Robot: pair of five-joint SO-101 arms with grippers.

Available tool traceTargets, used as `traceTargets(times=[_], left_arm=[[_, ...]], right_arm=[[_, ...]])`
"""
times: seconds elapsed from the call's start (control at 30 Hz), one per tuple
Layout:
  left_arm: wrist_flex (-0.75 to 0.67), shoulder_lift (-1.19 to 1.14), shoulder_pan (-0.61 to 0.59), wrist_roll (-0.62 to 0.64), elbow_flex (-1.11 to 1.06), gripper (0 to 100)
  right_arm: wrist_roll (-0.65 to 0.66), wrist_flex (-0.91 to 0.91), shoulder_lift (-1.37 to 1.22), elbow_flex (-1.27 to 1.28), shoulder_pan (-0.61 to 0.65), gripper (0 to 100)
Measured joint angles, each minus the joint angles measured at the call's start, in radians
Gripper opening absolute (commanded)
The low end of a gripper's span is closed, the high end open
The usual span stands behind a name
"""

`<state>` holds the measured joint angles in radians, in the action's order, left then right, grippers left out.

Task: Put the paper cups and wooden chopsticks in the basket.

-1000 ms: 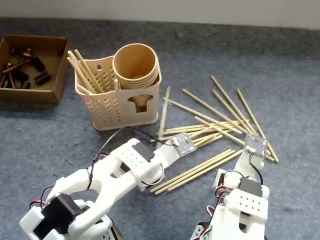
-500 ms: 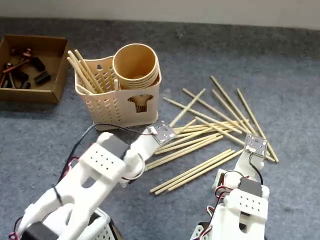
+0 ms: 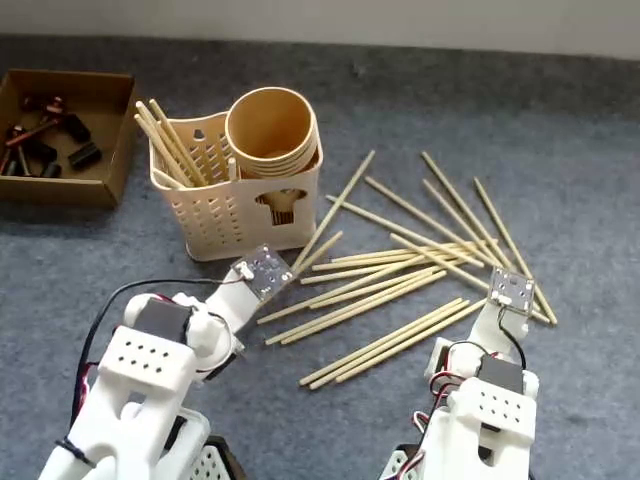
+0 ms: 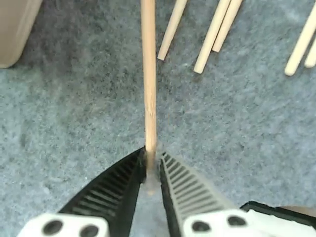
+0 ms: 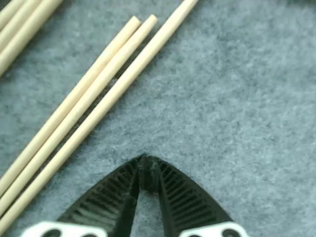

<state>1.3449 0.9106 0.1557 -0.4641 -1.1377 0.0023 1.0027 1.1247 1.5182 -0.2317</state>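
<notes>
One pale wooden chopstick (image 4: pixel 148 74) was clamped in the left gripper (image 4: pixel 150 159), just beside the cream perforated plastic basket (image 3: pixel 240 215) holding one tan paper-cup stack (image 3: pixel 272 130). The right gripper (image 5: pixel 146 173) was closed, empty, above bare grey carpet (image 5: pixel 237 98).

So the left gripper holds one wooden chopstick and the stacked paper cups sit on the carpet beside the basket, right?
No. The high view shows the stacked tan paper cups inside the cream slotted plastic basket; the left gripper does hold one wooden chopstick.

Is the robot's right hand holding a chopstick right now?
No, the right hand is closed on nothing, and the nearest chopsticks lie loose on the carpet beside it.
</notes>
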Motion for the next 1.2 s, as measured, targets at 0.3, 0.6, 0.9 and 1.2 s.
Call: traceTargets(times=[0.3,0.6,0.9,1.2], left_arm=[[-0.069,0.026,-0.006,0.167,0.043,21],[-0.239,0.026,0.147,0.325,0.103,16],[-0.356,-0.272,0.221,0.362,0.241,16],[-0.358,-0.763,0.227,0.348,0.483,16]], right_arm=[[0.000,0.000,0.000,0.000,0.000,0.5],[0.000,0.000,0.000,0.000,0.000,0.5],[0.000,0.000,0.000,0.000,0.000,0.5],[-0.003,0.000,0.000,0.000,0.000,0.5]])
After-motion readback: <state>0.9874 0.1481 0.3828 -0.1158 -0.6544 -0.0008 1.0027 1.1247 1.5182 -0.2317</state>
